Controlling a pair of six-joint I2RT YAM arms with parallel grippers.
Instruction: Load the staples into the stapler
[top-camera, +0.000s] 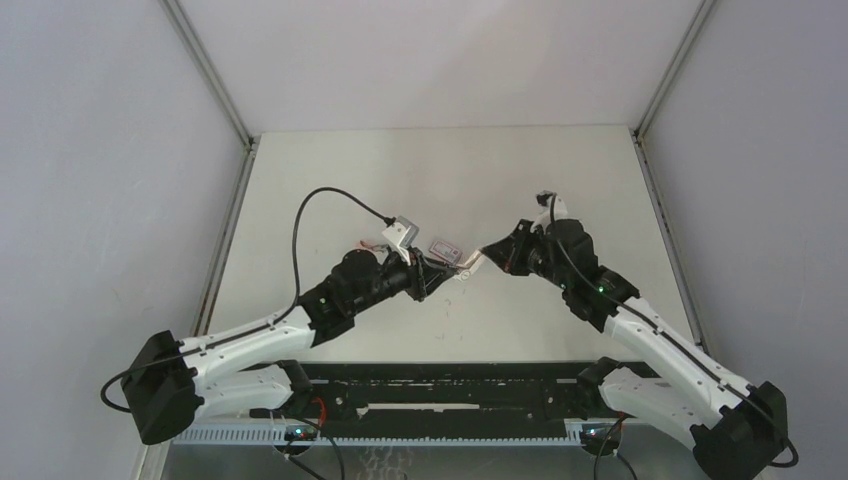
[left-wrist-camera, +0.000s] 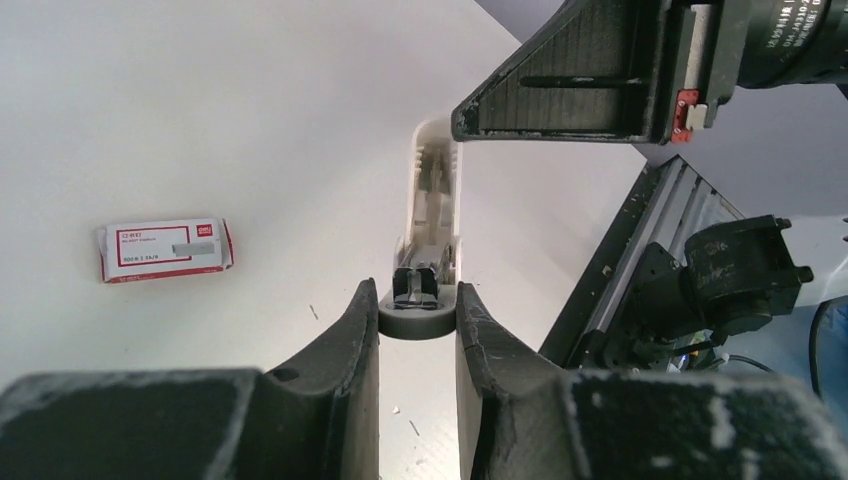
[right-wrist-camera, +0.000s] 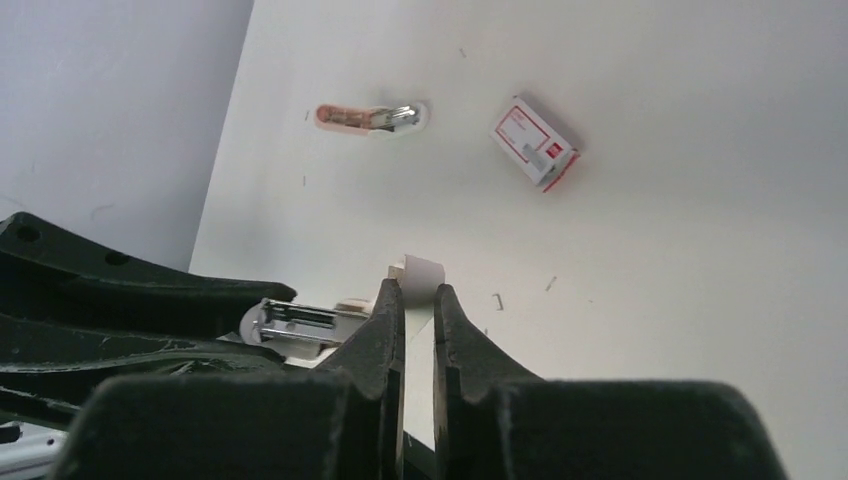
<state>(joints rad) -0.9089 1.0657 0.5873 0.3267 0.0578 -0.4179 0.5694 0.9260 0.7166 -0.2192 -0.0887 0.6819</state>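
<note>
Left gripper (left-wrist-camera: 418, 300): narrow, clamped on the grey rear end of the stapler (left-wrist-camera: 432, 200).
Right gripper (right-wrist-camera: 418, 292): narrow, pinched on the white front end of the stapler, at 12 o'clock from the Left gripper in the left wrist view.
Stapler position: mid-table, spanned between both grippers, with the inner channel turned toward the left wrist camera.
Staples (left-wrist-camera: 165, 250): pink-red box lying flat on the table (left-wrist-camera: 200, 100), at 9 o'clock from the stapler in the left wrist view, apart from both grippers. Tray not seen slid out.
Clip-like item (right-wrist-camera: 370, 117): at 9 o'clock from the box in the right wrist view, well apart from both grippers.
Channel contents: cannot tell.
Done, as judged: stapler secured at both ends and apparently opened.
Left, as judged: box not yet gripped or opened; strip to be drawn, seated in the channel, stapler closed.
</note>
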